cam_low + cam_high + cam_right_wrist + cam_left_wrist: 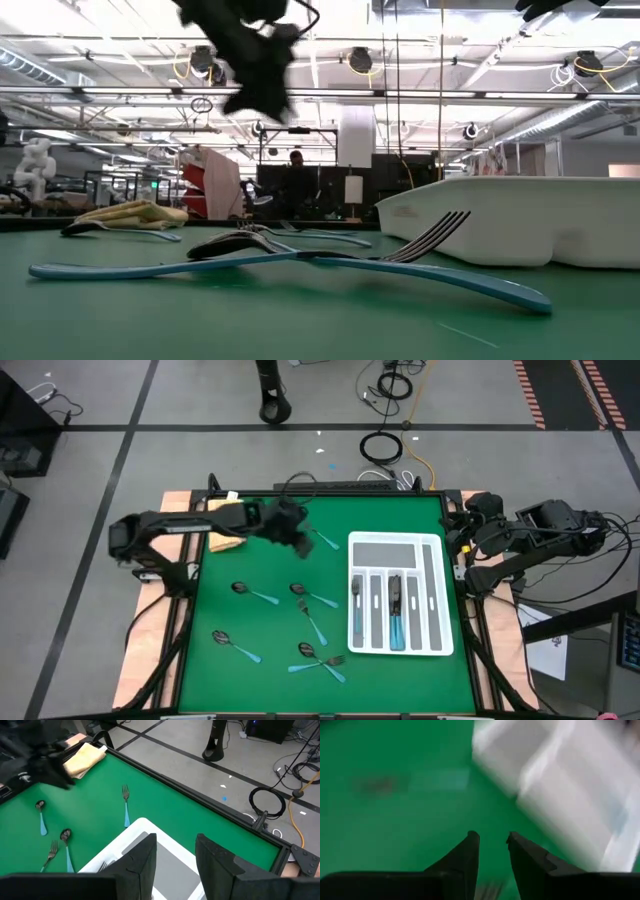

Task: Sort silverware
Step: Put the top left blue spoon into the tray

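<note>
loose silverware [312,622] is crowding the tabletop's [400,520] near left half; the white tray [399,593] is blocking the right; bare green is lying open behind it.

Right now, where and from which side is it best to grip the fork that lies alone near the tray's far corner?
Probably take the fork at the middle of its blue handle, coming straight down from above. It lies flat on the mat, apart from other pieces, so the end effector's fingers could straddle the thin handle crosswise. The tray is close, so stay off the handle's tip.

Two dark jointed arms [165,528]; black wedge-shaped end effector fingers [145,857] (matte, angular); cables along right arm [540,530].
</note>
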